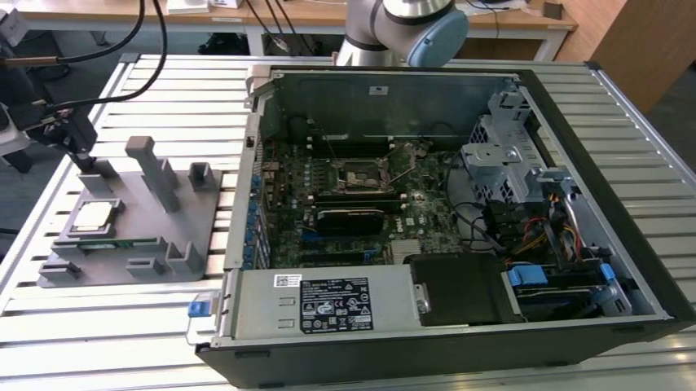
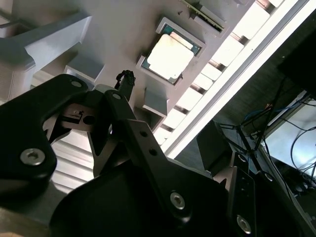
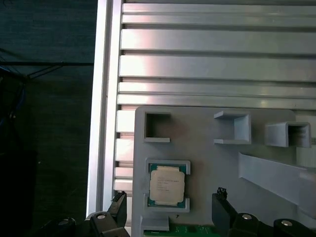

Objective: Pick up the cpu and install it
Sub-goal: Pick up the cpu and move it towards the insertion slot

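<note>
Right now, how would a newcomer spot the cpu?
On the exterior view's left, beside the open computer case, sits a grey tray. The cpu lies flat in its square pocket. Only it is silvery metal; its neighbours are grey posts.

Robotics lab or workshop: slatted aluminium bench (image 1: pixel 163 98), grey fixture tray (image 1: pixel 136 228) below gripper (image 1: pixel 81 155), opened computer case (image 1: pixel 392 102) well apart from it — desks (image 1: pixel 293 15) and cables (image 1: pixel 147 28) beyond.

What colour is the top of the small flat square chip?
Silvery-grey metal on the cpu, clearest in the first wrist view.
</note>
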{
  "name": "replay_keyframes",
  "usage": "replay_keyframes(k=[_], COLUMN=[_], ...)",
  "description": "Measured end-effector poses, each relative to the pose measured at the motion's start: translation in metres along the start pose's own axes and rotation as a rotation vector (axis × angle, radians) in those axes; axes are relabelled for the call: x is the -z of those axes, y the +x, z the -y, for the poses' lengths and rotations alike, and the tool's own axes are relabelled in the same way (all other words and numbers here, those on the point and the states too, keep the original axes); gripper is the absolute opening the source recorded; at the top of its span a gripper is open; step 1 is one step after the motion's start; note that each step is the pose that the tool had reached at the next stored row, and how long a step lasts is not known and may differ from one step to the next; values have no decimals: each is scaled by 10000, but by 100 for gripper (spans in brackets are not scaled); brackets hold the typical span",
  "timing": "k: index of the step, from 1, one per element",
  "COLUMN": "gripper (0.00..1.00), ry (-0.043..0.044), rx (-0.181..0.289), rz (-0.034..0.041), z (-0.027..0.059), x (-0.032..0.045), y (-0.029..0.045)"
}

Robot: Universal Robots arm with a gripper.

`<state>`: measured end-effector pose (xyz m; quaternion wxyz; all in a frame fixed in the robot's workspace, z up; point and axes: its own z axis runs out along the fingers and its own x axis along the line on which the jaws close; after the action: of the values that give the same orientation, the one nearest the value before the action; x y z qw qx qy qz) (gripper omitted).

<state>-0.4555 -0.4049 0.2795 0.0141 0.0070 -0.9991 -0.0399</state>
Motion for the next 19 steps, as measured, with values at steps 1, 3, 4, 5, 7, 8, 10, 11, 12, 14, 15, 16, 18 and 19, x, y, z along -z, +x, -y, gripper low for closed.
replay_keyframes(k=[1,3,4,5,7,8,10,11,12,14,15,16,18,19], gripper=[78,78,78,78,78,78,78,78,78,78,78,78,78,76], ry=[3,7,8,15,43,59,68,67,67,67,67,68,68,68], rx=[0,0,-1,-2,-1,-1,-1,0,3,13,20,29,49,60], rz=[1,0,0,0,-3,-2,-12,-18,-27,-47,-57,-66,-81,-89], z=[1,2,4,5,9,11,17,20,25,36,42,46,55,58], x=[-8,-26,-37,-47,-68,-81,-110,-124,-138,-165,-179,-193,-221,-236], y=[0,0,-1,-1,-2,-3,-2,-3,-4,-4,-5,-5,-6,-6])
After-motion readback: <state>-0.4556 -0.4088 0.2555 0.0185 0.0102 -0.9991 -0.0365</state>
